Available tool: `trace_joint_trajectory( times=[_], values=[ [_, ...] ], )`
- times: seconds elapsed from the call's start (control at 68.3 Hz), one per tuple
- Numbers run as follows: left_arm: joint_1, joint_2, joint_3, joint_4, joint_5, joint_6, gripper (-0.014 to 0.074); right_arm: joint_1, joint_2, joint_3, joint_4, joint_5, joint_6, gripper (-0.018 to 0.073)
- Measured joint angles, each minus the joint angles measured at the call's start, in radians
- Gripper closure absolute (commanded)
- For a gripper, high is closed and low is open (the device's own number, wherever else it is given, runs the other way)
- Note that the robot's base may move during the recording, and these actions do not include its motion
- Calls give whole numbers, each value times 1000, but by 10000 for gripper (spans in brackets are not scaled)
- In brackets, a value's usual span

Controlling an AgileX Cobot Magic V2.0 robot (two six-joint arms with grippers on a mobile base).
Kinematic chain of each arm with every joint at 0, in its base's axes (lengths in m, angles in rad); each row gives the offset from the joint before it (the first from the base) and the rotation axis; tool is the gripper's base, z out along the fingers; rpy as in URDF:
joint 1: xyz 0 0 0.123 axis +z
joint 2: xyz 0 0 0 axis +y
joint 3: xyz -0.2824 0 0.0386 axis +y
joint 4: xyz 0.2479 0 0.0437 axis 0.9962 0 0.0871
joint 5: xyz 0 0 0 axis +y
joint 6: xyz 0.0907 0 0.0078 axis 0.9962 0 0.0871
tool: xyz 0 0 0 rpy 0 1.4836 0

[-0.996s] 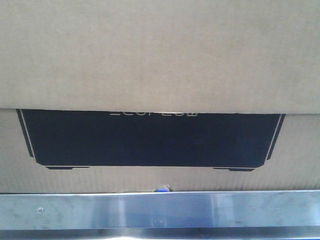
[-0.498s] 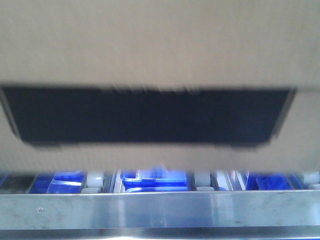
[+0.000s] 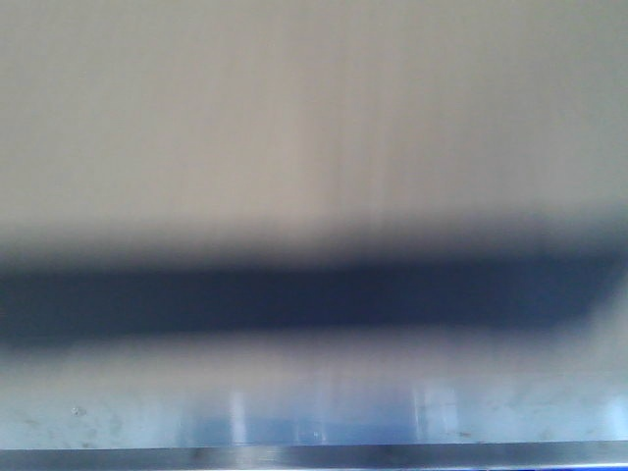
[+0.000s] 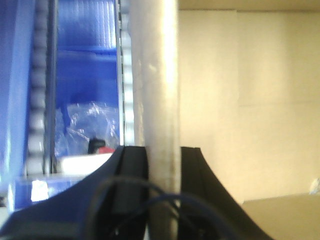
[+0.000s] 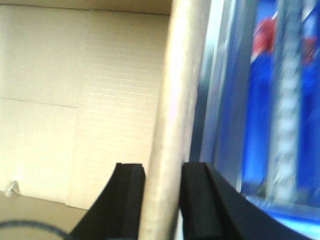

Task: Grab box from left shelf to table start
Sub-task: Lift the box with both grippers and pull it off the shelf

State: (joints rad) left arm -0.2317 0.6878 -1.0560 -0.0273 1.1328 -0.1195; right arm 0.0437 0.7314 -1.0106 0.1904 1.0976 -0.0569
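Blur smears the box (image 3: 314, 128) across the front view, its black panel (image 3: 294, 299) a soft band with lettering unreadable, its sides cut off by the frame, and the shelf rail (image 3: 314, 422) beneath hazy too.

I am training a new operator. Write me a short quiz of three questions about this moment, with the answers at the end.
1. True or false: the left gripper is holding nothing.
2. What stands between the fingers of the right gripper? A) a white roller B) a side wall of the box C) only air
3. In the left wrist view, what colour are the bins beside the box?
Key: 1 false, it clamps a wall of the box; 2 B; 3 blue.
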Motion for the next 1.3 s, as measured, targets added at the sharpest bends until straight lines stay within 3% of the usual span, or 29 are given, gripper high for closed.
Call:
trace_joint_trajectory(
  times=[0.234, 0.85, 1.304],
  values=[
    [0, -160, 64, -14, 0, 2, 688, 0, -203, 112, 25, -35, 2, 498],
    [0, -500, 65, -21, -13, 19, 688, 0, -521, 117, 103, -98, -6, 498],
    [3, -533, 65, -28, -19, 19, 688, 0, -604, 117, 115, -126, -8, 500]
  ],
)
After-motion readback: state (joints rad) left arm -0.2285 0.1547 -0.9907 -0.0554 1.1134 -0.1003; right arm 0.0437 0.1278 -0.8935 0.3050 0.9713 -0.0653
